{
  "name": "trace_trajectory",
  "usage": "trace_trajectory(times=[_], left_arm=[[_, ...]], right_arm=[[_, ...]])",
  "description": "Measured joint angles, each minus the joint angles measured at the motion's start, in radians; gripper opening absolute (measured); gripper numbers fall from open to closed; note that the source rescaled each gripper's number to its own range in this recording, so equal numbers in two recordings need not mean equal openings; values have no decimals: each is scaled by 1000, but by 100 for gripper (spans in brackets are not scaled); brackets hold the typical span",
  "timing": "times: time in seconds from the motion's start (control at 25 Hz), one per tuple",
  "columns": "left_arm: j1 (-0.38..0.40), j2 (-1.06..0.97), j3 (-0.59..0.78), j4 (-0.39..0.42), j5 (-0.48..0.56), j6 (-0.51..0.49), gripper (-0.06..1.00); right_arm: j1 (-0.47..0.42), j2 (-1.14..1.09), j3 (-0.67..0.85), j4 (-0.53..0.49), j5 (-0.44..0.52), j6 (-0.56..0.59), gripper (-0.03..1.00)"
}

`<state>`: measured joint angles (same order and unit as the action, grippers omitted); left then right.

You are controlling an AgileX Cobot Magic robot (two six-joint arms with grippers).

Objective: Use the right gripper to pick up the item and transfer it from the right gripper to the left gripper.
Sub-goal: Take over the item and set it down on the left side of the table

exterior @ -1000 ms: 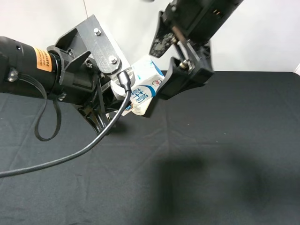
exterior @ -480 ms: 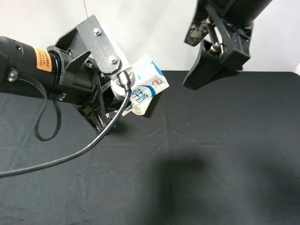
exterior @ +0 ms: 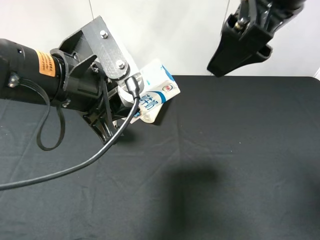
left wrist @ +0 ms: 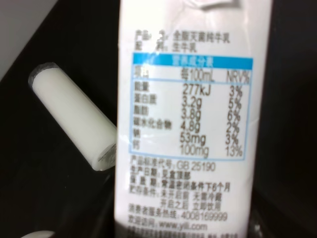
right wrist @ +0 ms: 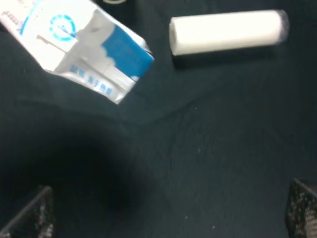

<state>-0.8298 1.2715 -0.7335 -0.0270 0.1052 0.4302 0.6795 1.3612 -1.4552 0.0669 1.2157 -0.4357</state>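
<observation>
— Your left gripper (exterior: 125, 97), the black claw with flat bolted plates on the arm with the orange band (exterior: 45, 63), is clamped tight on the small white rectangular drink carton with blue-green print (exterior: 157, 92).

— And your right one?

— Your right gripper (exterior: 235, 47), a black two-finger claw, has its jaws spread wide and holds nothing. It hangs high over the far edge of the black cloth table (exterior: 225, 165), well apart from the carton.

— Count the things for me.

— You have one carton, tilted in the left claw with its printed end sticking out. One white cylindrical tube (right wrist: 228, 30) lies on the cloth near it. One loose black cable (exterior: 75, 167) loops down from the left arm across the cloth. From the high camera, the left claw hides most of the tube.
</observation>
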Motion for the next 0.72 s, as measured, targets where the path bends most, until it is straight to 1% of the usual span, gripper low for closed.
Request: trace_trajectory(times=[0.24,0.52,0.56,0.72], left_arm=[[0,0,0,0,0,3,0],[0,0,0,0,0,3,0],[0,0,0,0,0,3,0],[0,0,0,0,0,4,0]], right_arm=[[0,-93,97,-7,-1,98,100],[0,-251,306,-7,-1,136,100],[0,-297,373,-7,-1,142,100],[0,-406,510,-7,-1,172,100]])
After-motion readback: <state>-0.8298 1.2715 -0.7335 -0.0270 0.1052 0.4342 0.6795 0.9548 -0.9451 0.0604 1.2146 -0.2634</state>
